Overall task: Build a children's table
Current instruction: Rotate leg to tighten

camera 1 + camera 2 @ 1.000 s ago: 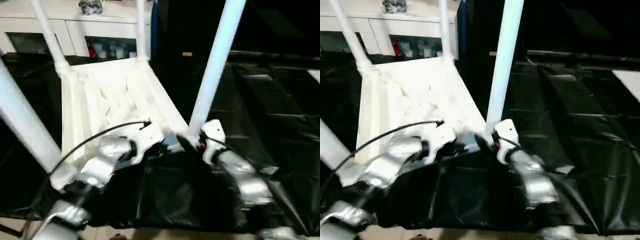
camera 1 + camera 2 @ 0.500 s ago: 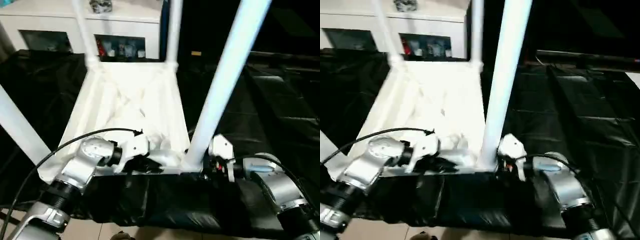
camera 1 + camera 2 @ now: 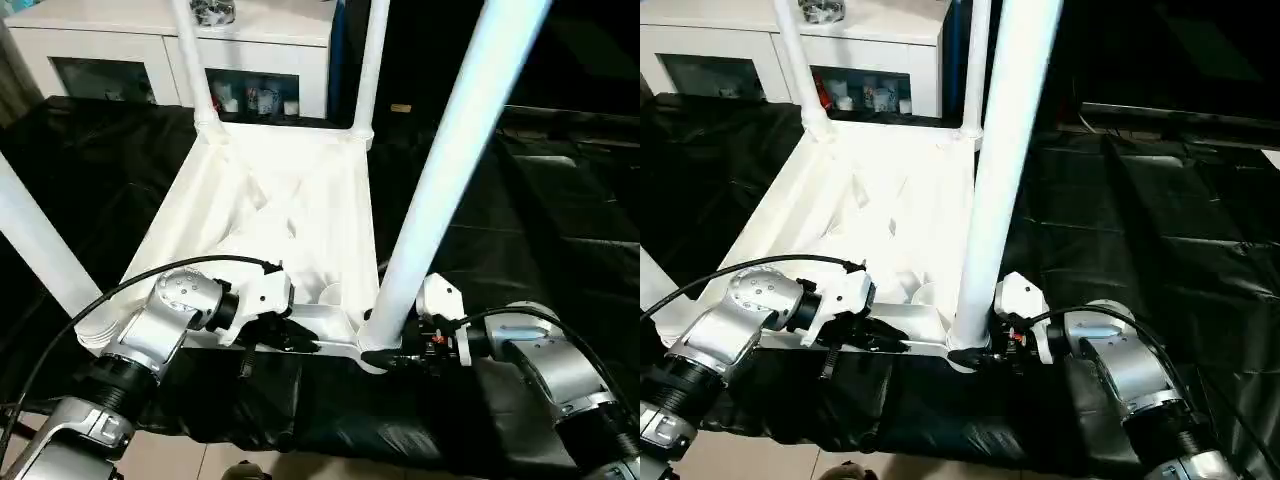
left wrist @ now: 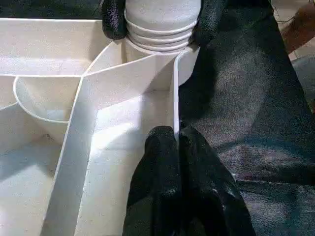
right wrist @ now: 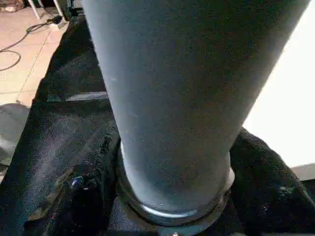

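Four white legs stand up from the corners of the table top (image 3: 280, 215), which lies upside down, ribbed side up, on the black cloth (image 3: 520, 230). Two legs are at the far corners, far left leg (image 3: 195, 65) and far right leg (image 3: 370, 65), in front of a white cabinet (image 3: 150, 40). One leg (image 3: 35, 245) rises at the near left corner, and the near right leg (image 3: 450, 170) stands in its round socket close to the robot. The left gripper (image 4: 176, 140) is closed on the thin near rim of the top, one black finger on each side of this wall, a little apart from the near right corner. The right gripper (image 3: 392, 358) is at the base of the near right leg, its fingers (image 4: 114, 19) placed on both sides of the ribbed foot of the leg, around it; whether they press it I cannot tell. Both silver forearms reach in from the near edge of the cloth, left arm (image 3: 165, 325) and right arm (image 3: 545, 365)
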### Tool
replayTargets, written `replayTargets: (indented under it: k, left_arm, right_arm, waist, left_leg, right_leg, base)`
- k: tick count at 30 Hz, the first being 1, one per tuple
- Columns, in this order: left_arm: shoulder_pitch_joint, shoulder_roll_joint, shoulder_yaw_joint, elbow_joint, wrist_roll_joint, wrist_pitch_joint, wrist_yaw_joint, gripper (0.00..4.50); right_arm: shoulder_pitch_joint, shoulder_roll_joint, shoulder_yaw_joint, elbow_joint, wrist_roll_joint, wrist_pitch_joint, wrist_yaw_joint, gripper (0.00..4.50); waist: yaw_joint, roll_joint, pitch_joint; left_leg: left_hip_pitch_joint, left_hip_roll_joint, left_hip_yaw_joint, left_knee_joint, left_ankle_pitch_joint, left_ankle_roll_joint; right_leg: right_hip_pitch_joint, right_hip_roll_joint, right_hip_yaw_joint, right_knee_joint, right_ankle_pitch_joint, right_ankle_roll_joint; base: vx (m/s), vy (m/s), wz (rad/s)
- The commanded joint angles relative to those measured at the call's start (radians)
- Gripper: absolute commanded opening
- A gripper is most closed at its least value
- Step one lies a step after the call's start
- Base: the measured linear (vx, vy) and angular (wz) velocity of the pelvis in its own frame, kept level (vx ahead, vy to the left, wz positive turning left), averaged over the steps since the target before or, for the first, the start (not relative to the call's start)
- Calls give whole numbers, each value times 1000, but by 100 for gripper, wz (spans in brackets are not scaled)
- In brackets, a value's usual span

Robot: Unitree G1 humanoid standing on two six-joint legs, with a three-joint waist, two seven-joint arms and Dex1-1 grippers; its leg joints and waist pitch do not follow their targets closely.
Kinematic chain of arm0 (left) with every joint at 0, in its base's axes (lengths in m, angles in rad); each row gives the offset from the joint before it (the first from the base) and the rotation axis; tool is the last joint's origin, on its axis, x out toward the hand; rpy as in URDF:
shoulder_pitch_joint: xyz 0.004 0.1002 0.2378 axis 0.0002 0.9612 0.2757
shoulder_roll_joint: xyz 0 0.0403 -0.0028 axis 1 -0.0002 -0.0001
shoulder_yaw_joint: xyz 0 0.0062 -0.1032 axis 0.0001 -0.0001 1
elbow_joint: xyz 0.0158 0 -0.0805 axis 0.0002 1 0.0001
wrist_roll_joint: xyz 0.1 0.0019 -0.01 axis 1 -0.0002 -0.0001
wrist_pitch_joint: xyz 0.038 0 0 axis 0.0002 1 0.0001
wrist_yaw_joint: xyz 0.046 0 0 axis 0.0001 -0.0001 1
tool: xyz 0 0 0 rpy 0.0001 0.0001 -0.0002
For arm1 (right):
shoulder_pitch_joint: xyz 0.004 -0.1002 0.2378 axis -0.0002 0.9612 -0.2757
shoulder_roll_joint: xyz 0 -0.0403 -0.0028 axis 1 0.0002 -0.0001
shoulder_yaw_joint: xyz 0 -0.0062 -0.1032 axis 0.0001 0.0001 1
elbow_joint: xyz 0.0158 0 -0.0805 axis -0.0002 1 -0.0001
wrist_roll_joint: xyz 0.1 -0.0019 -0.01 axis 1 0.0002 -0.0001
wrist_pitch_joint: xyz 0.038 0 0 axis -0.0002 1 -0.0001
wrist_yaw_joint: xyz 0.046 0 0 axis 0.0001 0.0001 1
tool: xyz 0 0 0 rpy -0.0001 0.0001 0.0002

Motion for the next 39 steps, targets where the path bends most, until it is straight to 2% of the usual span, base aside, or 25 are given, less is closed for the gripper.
replayTargets:
  k: [1, 3, 5, 7, 9, 10, 11, 13, 16, 17, 18, 21, 22, 23, 24, 28, 31, 32, 33, 34, 35, 38, 39]
  left_arm:
    - [-26, -22, 3, -21, -20, -8, 18, 0]
    - [-26, -32, 10, -20, -16, -2, 45, 0]
    - [-33, -67, 24, -5, 11, 14, 144, 0]
    - [-36, -78, 26, 1, 22, 20, 179, 0]
    - [-38, -118, 29, 9, 47, 43, 269, 0]
    - [-37, -124, 29, 7, 49, 47, 278, 0]
    - [-36, -134, 28, 4, 52, 53, 293, 0]
    - [-34, -186, 21, -10, 72, 87, 376, 0]
    - [-39, -238, 12, -14, 99, 117, 455, 0]
    - [-39, -238, 12, -14, 99, 117, 455, 0]
    - [-40, -275, 0, -19, 115, 133, 498, 0]
    - [-38, -308, -13, -26, 122, 151, 522, 0]
    - [-38, -311, -15, -27, 123, 155, 523, 0]
    - [-38, -316, -18, -29, 125, 160, 525, 0]
    - [-40, -311, -17, -26, 125, 156, 520, 0]
    - [-38, -292, -15, -27, 119, 142, 492, 0]
    - [-27, -248, -12, -38, 101, 113, 418, 0]
    - [-21, -221, -12, -42, 91, 91, 378, 0]
    - [-20, -215, -12, -43, 89, 86, 368, 0]
    - [-17, -196, -10, -48, 79, 83, 337, 0]
    - [-15, -178, -8, -48, 72, 71, 309, 0]
    - [-14, -154, -4, -47, 59, 52, 267, 0]
    - [-15, -144, 0, -46, 51, 44, 246, 0]
  right_arm:
    - [15, 25, 4, -13, 23, 5, -12, 274]
    - [19, 43, -7, -6, 20, -1, -49, 274]
    - [17, 101, -31, 29, -10, -14, -180, 274]
    - [14, 122, -40, 44, -22, -13, -229, 274]
    - [7, 189, -61, 86, -51, -2, -370, 273]
    - [6, 199, -64, 92, -57, -2, -391, 273]
    - [5, 214, -67, 102, -65, -3, -425, 273]
    - [-5, 291, -79, 144, -94, 17, -568, 272]
    - [-27, 362, -86, 192, -131, 35, -711, 272]
    - [-27, 362, -86, 192, -131, 35, -711, 272]
    - [-56, 410, -105, 244, -154, 30, -824, 272]
    - [-77, 451, -92, 272, -167, 1, -843, 272]
    - [-79, 456, -87, 272, -170, -4, -840, 328]
    - [-81, 465, -77, 270, -174, -9, -831, 342]
    - [-74, 466, -82, 249, -146, 4, -790, 342]
    - [-63, 443, -82, 226, -131, 10, -744, 386]
    - [-49, 373, -88, 191, -115, -6, -660, 386]
    - [-41, 329, -88, 172, -101, -11, -598, 386]
    - [-39, 317, -88, 168, -97, -12, -581, 386]
    - [-33, 284, -87, 154, -86, -19, -529, 386]
    - [-29, 255, -87, 140, -76, -19, -482, 386]
    - [-22, 211, -83, 118, -63, -15, -410, 386]
    - [-18, 191, -80, 107, -58, -11, -372, 386]
  waist:
    - [-3, -7, -66]
    - [-3, -6, -64]
    - [-7, -7, -61]
    - [-11, -8, -60]
    - [-17, -9, -59]
    - [-29, -10, -58]
    - [-34, -11, -58]
    - [-42, -8, -57]
    - [-56, -9, -55]
    - [-57, -9, -55]
    - [-55, -7, -56]
    - [-64, -4, -55]
    - [-64, -5, -55]
    - [-64, -4, -55]
    - [-64, -2, -55]
    - [-64, -1, -55]
    - [-60, -2, -59]
    - [-57, 0, -62]
    - [-57, 0, -62]
    - [-52, 0, -65]
    - [-50, -1, -66]
    - [-43, 0, -73]
    - [-41, 1, -74]
  left_leg:
    - [11, 21, 3, -63, -256, 35]
    - [12, 20, 3, -63, -267, 30]
    - [12, 19, 2, -66, -286, 20]
    - [13, 17, 0, -69, -311, 3]
    - [10, 16, -3, -72, -319, -7]
    - [12, 13, -5, -72, -338, -14]
    - [9, 13, -6, -73, -337, -14]
    - [11, 13, -6, -73, -346, -19]
    - [9, 10, -8, -74, -361, -18]
    - [11, 9, -8, -73, -366, -18]
    - [13, 9, -9, -72, -368, -17]
    - [13, 8, -11, -76, -394, -25]
    - [19, 9, -11, -75, -412, -18]
    - [17, 8, -11, -76, -411, -16]
    - [17, 9, -10, -77, -412, -12]
    - [17, 10, -9, -78, -415, -8]
    - [14, 11, -7, -77, -391, -1]
    - [13, 13, -6, -75, -360, 7]
    - [13, 13, -6, -75, -360, 7]
    - [13, 14, -1, -71, -319, 19]
    - [12, 14, -1, -70, -306, 23]
    - [13, 17, 4, -60, -219, 50]
    - [10, 16, 3, -58, -203, 56]
  right_leg:
    - [46, -45, 36, -64, -247, -200]
    - [44, -46, 35, -67, -264, -197]
    - [41, -46, 36, -72, -305, -185]
    - [41, -48, 34, -79, -372, -161]
    - [42, -48, 33, -81, -400, -143]
    - [40, -48, 31, -86, -427, -136]
    - [42, -48, 31, -86, -434, -131]
    - [36, -47, 31, -90, -443, -126]
    - [36, -47, 28, -96, -486, -112]
    - [35, -47, 28, -100, -506, -102]
    - [34, -48, 28, -101, -509, -100]
    - [32, -45, 26, -101, -508, -96]
    - [30, -44, 27, -104, -502, -95]
    - [31, -43, 27, -103, -493, -97]
    - [31, -43, 28, -104, -480, -101]
    - [31, -41, 30, -101, -446, -114]
    - [37, -42, 33, -96, -397, -126]
    - [41, -40, 34, -88, -334, -145]
    - [41, -40, 34, -88, -334, -145]
    - [42, -40, 37, -79, -249, -172]
    - [45, -39, 36, -76, -227, -181]
    - [46, -36, 36, -58, -73, -233]
    - [50, -37, 35, -54, -48, -239]
  base:
    - [0, 0, 0]
    - [0, 0, 0]
    - [0, 0, 0]
    - [0, 0, 0]
    - [0, 0, 0]
    - [0, 0, 0]
    - [0, 0, 0]
    - [0, 0, 0]
    - [0, 0, 0]
    - [0, 0, 0]
    - [0, 0, 0]
    - [0, 0, 0]
    - [0, 0, 0]
    - [0, 0, 0]
    - [0, 0, 0]
    - [0, 0, 0]
    - [0, 0, 0]
    - [0, 0, 0]
    - [0, 0, 0]
    - [0, 0, 0]
    - [0, 0, 0]
    - [0, 0, 0]
    - [0, 0, 0]
